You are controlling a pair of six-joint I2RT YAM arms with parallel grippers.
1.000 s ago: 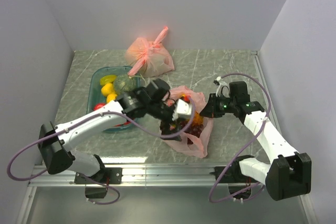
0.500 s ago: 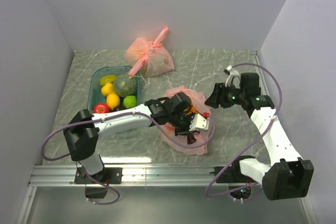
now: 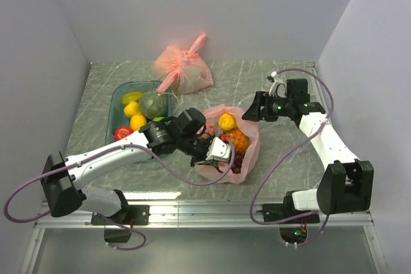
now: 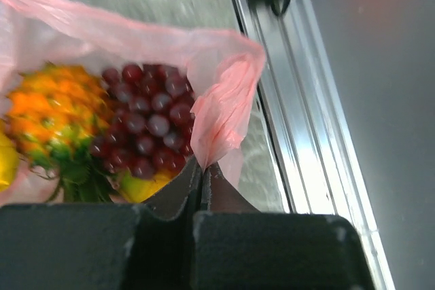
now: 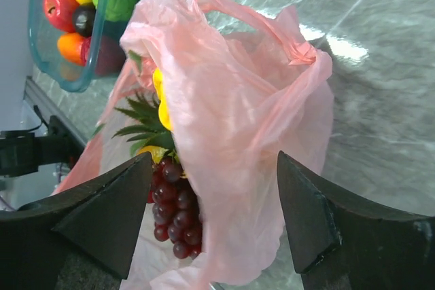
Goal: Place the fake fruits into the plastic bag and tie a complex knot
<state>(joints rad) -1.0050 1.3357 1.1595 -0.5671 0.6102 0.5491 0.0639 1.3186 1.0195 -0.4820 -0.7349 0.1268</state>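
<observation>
The salmon-pink plastic bag (image 3: 249,147) lies open at the table's middle, holding a pineapple (image 3: 236,139), a yellow fruit (image 3: 226,121) and purple grapes (image 3: 238,162). My left gripper (image 3: 216,150) is at its near-left rim and shut on a fold of the bag (image 4: 224,100), beside the grapes (image 4: 146,117) and pineapple (image 4: 58,110). My right gripper (image 3: 248,112) hovers at the bag's far-right edge. Its jaws stand wide open, with the bag (image 5: 238,120) and grapes (image 5: 177,215) just ahead of the right gripper (image 5: 214,195) and nothing pinched. No knot shows on this bag.
A teal bin (image 3: 117,108) on the left holds a green round fruit (image 3: 153,104), a lemon (image 3: 137,122) and a red apple (image 3: 122,133). A paler tied pink bag (image 3: 183,68) sits at the back. The table's metal front rail (image 4: 306,134) runs close to the bag.
My left gripper went from open to shut on the bag's rim and drew back leftward. My right gripper opened and moved up to the bag's far-right edge; the bag's mouth now gapes wider.
</observation>
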